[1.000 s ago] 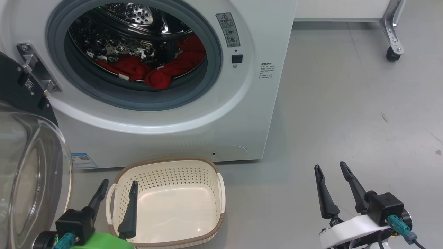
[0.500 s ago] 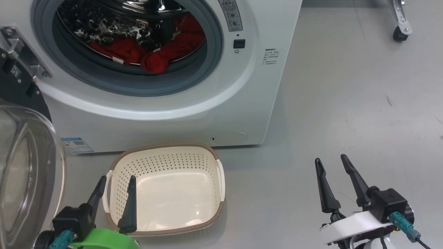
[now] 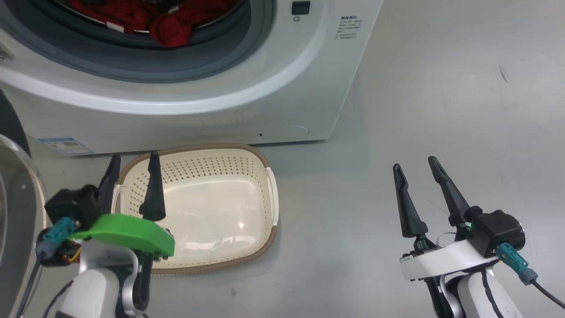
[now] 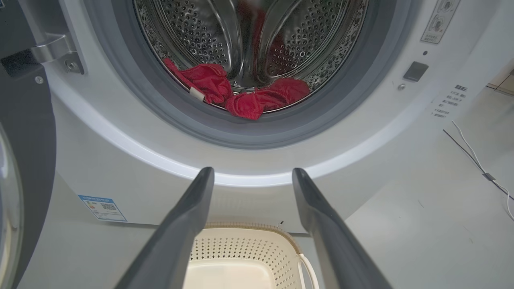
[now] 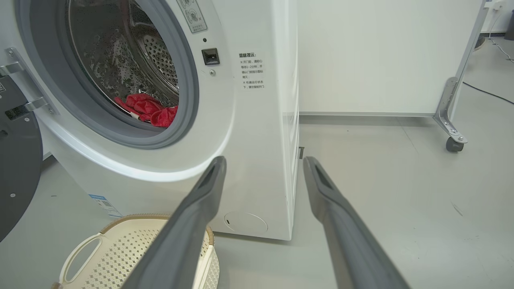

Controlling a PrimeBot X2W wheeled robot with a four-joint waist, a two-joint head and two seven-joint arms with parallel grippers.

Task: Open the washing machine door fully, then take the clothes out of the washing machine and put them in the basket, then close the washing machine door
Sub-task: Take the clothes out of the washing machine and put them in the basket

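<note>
Left gripper (image 3: 134,155), fingers spread wide and empty, hangs over the left rim of the cream basket (image 3: 207,170). Right gripper (image 3: 414,163), equally spread and empty, hovers over bare floor (image 3: 441,88). The basket sits just before the washing machine (image 3: 220,92). The opened door (image 3: 15,207) is mostly cut off at left. Red clothes (image 4: 241,100), perhaps two pieces, lie in the drum (image 4: 192,36).

The washing machine (image 4: 120,160) is glossy white outside with a shiny perforated metal drum (image 4: 317,36); the basket (image 3: 207,170) before it is smooth plastic.
</note>
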